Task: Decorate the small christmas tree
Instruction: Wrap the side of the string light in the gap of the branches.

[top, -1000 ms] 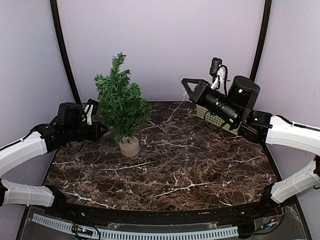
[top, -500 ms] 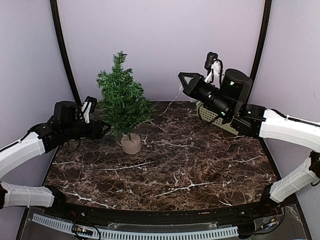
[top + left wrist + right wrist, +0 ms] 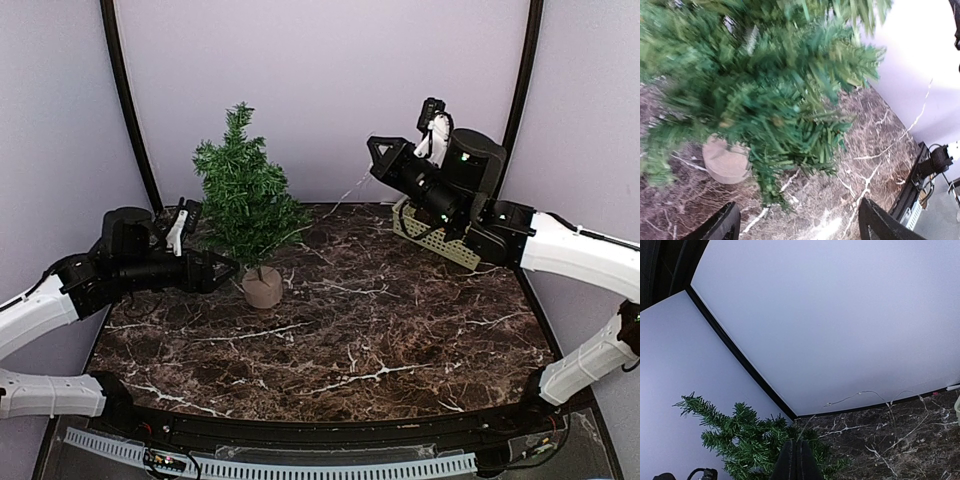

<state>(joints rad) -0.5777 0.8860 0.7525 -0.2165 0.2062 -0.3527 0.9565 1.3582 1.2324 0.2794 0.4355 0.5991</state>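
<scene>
The small christmas tree (image 3: 245, 200) stands upright on its pale stump (image 3: 262, 288) at the table's back left. My left gripper (image 3: 228, 268) is beside the tree's lower branches, open, with nothing between its fingers (image 3: 720, 227). The left wrist view shows the branches (image 3: 780, 100) and stump (image 3: 725, 162) blurred just ahead. My right gripper (image 3: 374, 152) is raised to the right of the tree, shut on a thin light wire (image 3: 350, 190). The wire droops from it toward the tree's lower branches. In the right wrist view the wire (image 3: 860, 394) leaves the shut fingers (image 3: 800, 455) in front of the tree's branches.
A white perforated basket (image 3: 435, 240) sits at the back right under the right arm. The marble tabletop (image 3: 350, 340) stretches in front of the tree. Black frame posts (image 3: 125, 100) stand against the pale backdrop.
My left gripper has opened and slid higher and rightward to the tree's lower branches. The tree now stands straighter. The right gripper has shifted slightly up and right with the wire.
</scene>
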